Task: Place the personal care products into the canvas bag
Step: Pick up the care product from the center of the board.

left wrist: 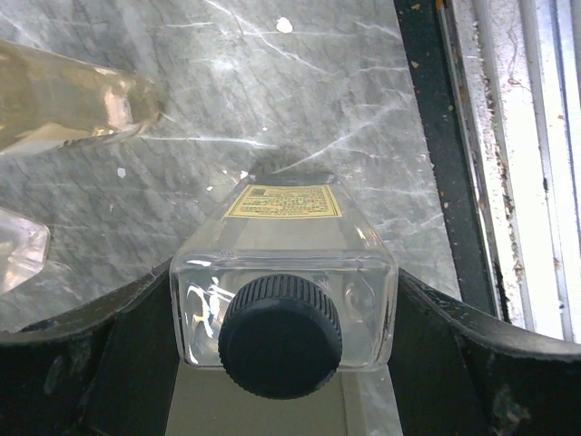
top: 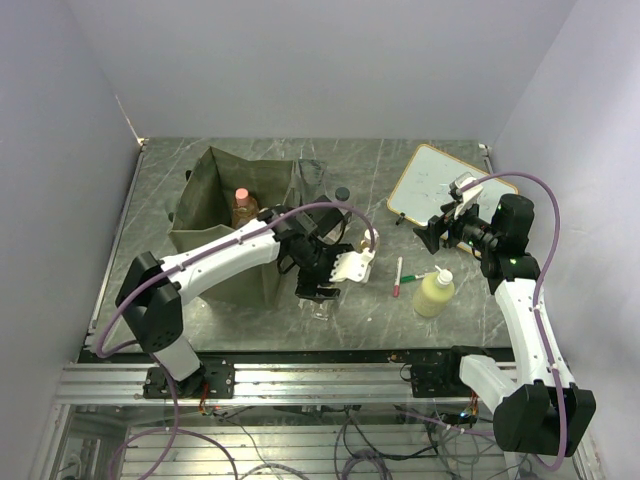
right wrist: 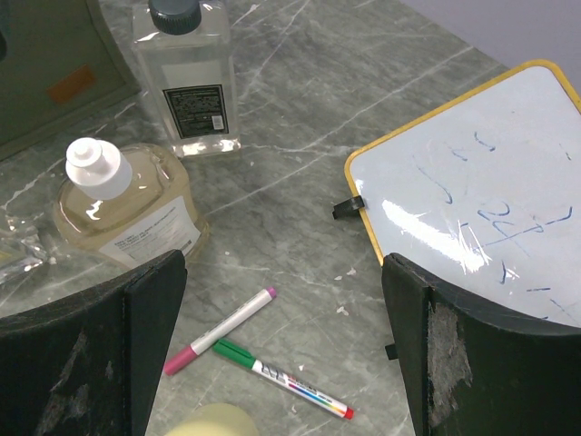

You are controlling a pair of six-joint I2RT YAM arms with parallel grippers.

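Lighting bright, even, from overhead. Shadows soft. Glare streaks on the desk (left wrist: 300, 82) and glints on the clear bottle (left wrist: 286, 236), left wrist view; bright patch on the whiteboard (right wrist: 472, 182).

we see the bag (top: 205, 215) mouth open from above; an orange bottle (top: 241, 204) stands inside, and the left arm (top: 230, 247) crosses its near right corner. the left fingers (left wrist: 100, 363) flank a clear bottle (left wrist: 286, 263) with no spare room at its sides; bare table (left wrist: 363, 100) lies beyond it, and a clear item (left wrist: 64, 100) sits to its upper left. the right gripper (right wrist: 283, 272) gapes over two markers (right wrist: 231, 329); the whiteboard (right wrist: 472, 182) hems one side, a round bottle (right wrist: 123, 209) the other.
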